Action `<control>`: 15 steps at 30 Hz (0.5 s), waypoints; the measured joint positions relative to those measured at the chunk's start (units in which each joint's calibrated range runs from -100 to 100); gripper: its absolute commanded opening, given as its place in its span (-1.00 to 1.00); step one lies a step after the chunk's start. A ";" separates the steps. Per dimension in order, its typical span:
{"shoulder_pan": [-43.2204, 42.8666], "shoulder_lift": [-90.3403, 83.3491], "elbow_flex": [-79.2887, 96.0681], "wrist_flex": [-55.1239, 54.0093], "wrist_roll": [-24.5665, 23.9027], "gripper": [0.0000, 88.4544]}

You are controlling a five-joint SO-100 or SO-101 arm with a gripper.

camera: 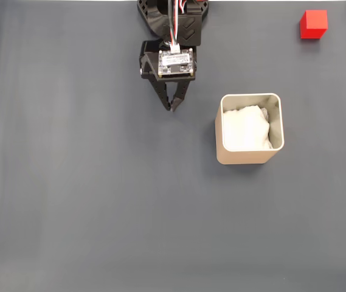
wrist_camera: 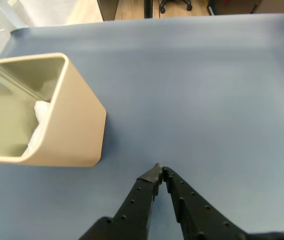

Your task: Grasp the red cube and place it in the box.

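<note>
In the fixed view, which looks straight down, the black arm reaches in from the top edge, and its pincer (camera: pixel 173 107) points downward in the picture over the bare grey table (camera: pixel 69 201). The two dark fingers taper to a common tip with no gap visible between them, so the pincer is closed and holds nothing. A small circuit board (camera: pixel 176 62) with coloured wires sits on top of the arm just behind the fingers.

The red cube (camera: pixel 314 24) lies in the far upper right corner of the fixed view, resting on the table, well apart from both the pincer and the box. The box (camera: pixel 249 128), beige with rounded corners and thin walls, stands upright to the right of the pincer and below the cube in this view. White padding (camera: pixel 244 128) lies inside it.

In the wrist view, the pincer (wrist_camera: pixel 159 171) rises from the bottom edge, its black fingertips meeting at a point above the blue-grey table (wrist_camera: pixel 206 100). The box (wrist_camera: pixel 77 125) stands to the upper left, near the fingertips but not touching them, with a bit of white padding (wrist_camera: pixel 41 112) showing inside against its near wall.
</note>
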 measured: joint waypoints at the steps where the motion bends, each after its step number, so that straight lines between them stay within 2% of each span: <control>1: 0.00 1.25 -1.46 -0.32 0.00 -1.00; 15: -3.83 19.79 -24.86 -1.14 1.07 -1.00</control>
